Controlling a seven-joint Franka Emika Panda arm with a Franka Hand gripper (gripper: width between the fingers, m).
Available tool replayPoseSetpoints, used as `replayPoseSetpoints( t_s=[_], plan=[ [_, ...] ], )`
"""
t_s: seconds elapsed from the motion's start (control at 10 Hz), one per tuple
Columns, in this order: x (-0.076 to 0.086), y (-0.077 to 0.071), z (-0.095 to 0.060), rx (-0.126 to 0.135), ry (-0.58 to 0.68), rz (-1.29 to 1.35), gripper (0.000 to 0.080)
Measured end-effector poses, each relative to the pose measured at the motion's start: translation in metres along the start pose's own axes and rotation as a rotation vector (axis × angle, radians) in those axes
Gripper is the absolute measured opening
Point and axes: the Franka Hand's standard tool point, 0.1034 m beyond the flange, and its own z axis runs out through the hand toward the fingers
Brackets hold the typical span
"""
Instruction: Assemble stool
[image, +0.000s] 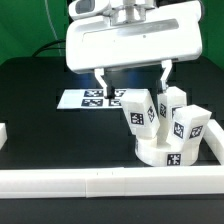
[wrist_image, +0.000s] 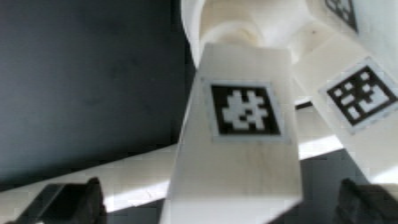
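Gripper (image: 132, 88) hangs wide open, its fingers either side of the left leg (image: 137, 112), not touching; three tagged legs stand in the round seat (image: 165, 154).

Round white plastic seat disc (image: 160, 153): top hidden by chunky white tagged block legs (image: 137, 110). Wrist view: one leg (wrist_image: 240, 110) blurred and cropped by the frame, likewise the dark fingertips (wrist_image: 68, 200).

You see the black counter (image: 40, 110) carrying the marker board (image: 78, 100) toward the back, the stool's round seat (image: 160, 155) near the exterior view's right, and white border rails (image: 90, 181) along its near edge
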Motion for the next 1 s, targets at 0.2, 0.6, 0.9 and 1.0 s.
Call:
replayPoseSetpoints(
  t_s=[0.2, 0.6, 0.9, 1.0],
  plan=[
    [-0.003, 0.001, 0.002, -0.002, -0.004, 0.0, 0.0649],
    [-0.004, 0.003, 0.005, 0.006, -0.05, -0.002, 0.0649],
    [-0.014, -0.005, 0.008, 0.05, -0.221, 0.012, 0.0649],
    [-0.015, -0.007, 0.008, 0.072, -0.304, 0.02, 0.0649]
  ],
)
